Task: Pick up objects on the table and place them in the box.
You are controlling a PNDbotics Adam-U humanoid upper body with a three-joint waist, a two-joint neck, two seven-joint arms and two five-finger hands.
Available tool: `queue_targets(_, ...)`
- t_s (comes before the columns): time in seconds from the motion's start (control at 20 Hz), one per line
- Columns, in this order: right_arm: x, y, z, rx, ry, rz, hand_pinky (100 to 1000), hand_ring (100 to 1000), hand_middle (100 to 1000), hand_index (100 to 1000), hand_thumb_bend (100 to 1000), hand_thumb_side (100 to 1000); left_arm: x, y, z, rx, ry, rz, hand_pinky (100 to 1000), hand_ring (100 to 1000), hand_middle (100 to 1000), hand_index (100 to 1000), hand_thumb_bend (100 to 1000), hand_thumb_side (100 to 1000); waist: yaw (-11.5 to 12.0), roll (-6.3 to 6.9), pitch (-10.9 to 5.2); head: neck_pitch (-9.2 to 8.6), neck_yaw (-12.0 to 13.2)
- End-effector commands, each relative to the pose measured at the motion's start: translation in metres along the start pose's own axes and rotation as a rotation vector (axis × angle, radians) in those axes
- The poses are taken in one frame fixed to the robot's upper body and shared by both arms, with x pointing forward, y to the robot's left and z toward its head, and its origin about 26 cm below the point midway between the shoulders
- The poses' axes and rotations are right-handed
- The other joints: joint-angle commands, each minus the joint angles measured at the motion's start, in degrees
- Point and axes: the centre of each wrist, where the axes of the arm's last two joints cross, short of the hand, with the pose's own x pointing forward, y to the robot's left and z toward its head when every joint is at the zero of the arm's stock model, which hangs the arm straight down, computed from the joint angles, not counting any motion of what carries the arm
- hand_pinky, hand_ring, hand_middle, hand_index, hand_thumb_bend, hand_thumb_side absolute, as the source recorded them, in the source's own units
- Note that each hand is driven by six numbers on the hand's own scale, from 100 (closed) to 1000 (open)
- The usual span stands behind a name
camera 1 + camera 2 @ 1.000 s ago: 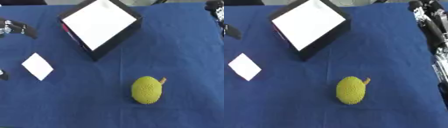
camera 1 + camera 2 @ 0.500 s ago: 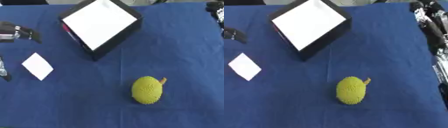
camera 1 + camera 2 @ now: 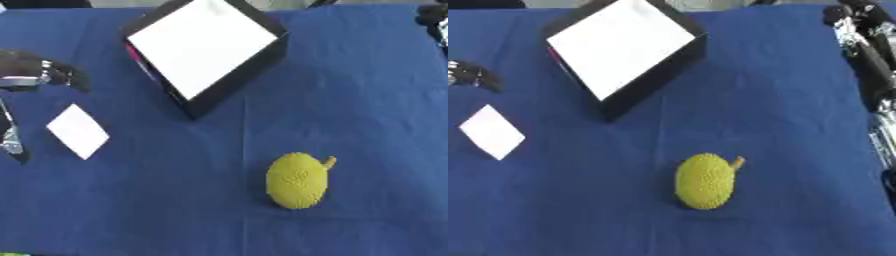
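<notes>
Nothing boxed yet: yellow bumpy fruit [image 3: 297, 180] and white flat piece [image 3: 78, 131] both lie on the blue table [image 3: 376, 100], black box [image 3: 205, 50] holds nothing visible, left hand [image 3: 39, 75] near the piece, open, empty; right hand's [image 3: 859, 20] fingers unclear

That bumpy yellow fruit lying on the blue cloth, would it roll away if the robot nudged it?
Probably a little: the yellow fruit is rounded and egg-shaped, lying on its side. Its bumpy skin and the blue cloth should slow it, and the short stem may stop a full roll.
</notes>
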Motion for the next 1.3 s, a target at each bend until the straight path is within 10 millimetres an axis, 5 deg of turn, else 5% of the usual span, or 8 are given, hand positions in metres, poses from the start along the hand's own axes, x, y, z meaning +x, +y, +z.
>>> queue_targets(0.05,0.005,-0.004,-0.003,-0.002,-0.015,0.019,1000,871,784,891,100,599,-0.005,0.008,0.005,-0.096,-0.057,-0.099,910,906,935,925,986,132,-0.1,0.40,0.01,-0.77,0.2)
queue_targets(1.0,0.004,-0.001,-0.004,-0.005,-0.013,0.014,1000,871,784,890,100,610,-0.009,0.003,-0.028,-0.057,-0.052,-0.128,905,905,935,923,956,102,-0.7,0.26,1.04,-1.68,1.0)
queue_targets(1.3,0.004,-0.001,-0.004,-0.007,-0.012,0.015,1000,872,784,890,100,610,-0.012,-0.002,-0.031,-0.032,-0.073,-0.088,842,840,786,826,858,100,-0.8,0.27,1.21,-1.63,1.1)
